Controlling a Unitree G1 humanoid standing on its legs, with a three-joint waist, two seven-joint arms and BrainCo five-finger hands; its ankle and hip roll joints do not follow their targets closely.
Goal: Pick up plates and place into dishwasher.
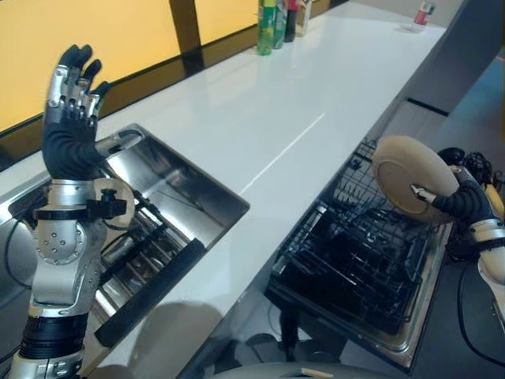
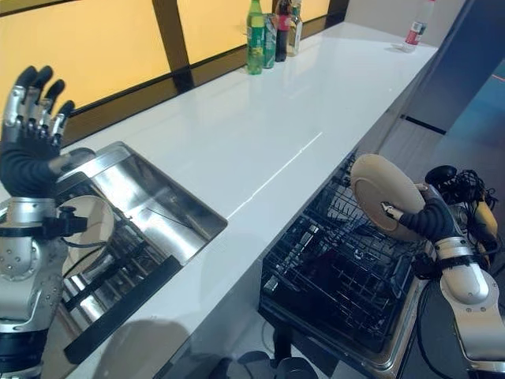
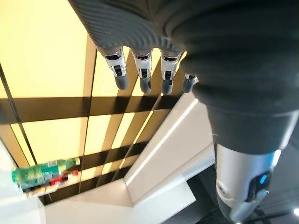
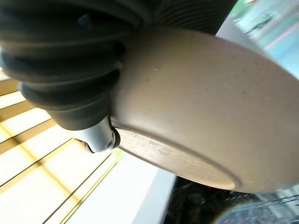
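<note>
My right hand [image 2: 422,217] pinches the tan plate [image 2: 383,193] on edge above the open dishwasher rack [image 2: 347,276], beside the white counter [image 2: 260,134], while my left hand [image 2: 31,118] stands open-fingered over the sink [image 2: 150,209], holding nothing.

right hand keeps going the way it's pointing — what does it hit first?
Probably the dishwasher rack: the right hand holds the plate tilted just above its wires. Depth is unclear, so treat this as a guess.

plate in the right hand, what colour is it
Plain beige, faintly speckled: the plate held by the right hand shows it best in the right wrist view.
</note>
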